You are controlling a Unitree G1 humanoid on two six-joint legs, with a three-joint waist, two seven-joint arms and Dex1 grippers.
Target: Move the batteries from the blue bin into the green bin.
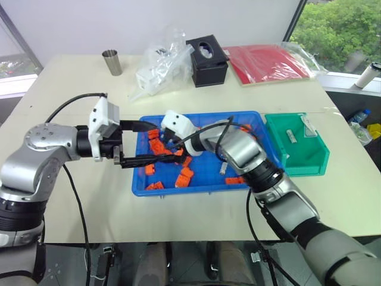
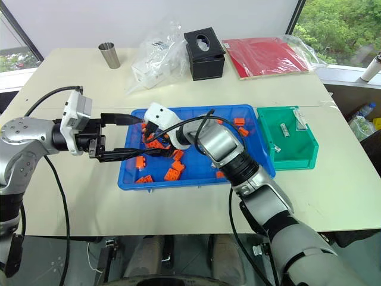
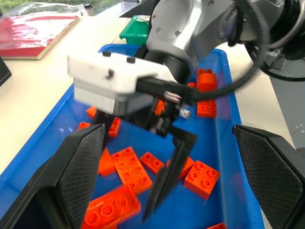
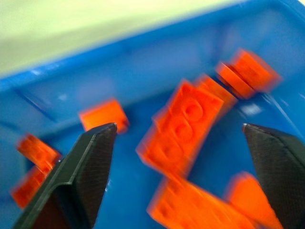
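The task looks partly done: two batteries [image 1: 291, 134] lie in the green bin [image 1: 309, 159], just beside the blue bin [image 1: 202, 185], where one battery [image 1: 222, 167] remains among orange blocks [image 1: 184, 176], both the right pincer [image 1: 168, 145] and left pincer [image 1: 149, 143] apart and empty over its left end.

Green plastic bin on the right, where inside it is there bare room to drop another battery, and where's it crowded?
The green plastic bin has a bare floor at its near right. A silvery battery and a clear packet lie toward its far end. The crowded spot is the blue plastic tray, strewn with orange plastic blocks.
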